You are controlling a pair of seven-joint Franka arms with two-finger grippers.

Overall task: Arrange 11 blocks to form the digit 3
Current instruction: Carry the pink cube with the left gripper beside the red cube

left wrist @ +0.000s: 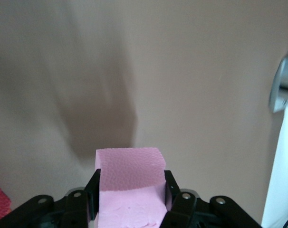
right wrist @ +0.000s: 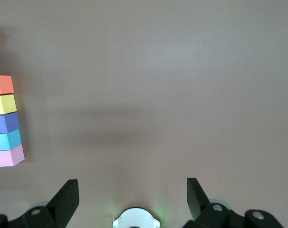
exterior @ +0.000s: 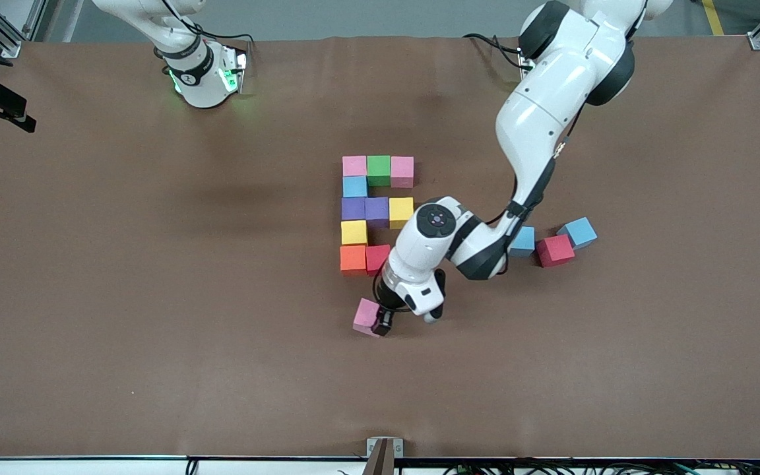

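Observation:
My left gripper is shut on a pink block, low at the table, just nearer the front camera than the block figure. In the left wrist view the pink block fills the gap between both black fingers. The digit 3 figure has a pink, green, pink bar, a blue block, a purple, purple, yellow bar, a yellow block, then an orange block and a red block. My right gripper hangs open over bare table and waits; the figure's edge column shows in its view.
Three loose blocks lie toward the left arm's end: a blue one, a red one and another blue one. The left arm's elbow hangs over the table beside the figure. The right arm's base stands at the table's edge.

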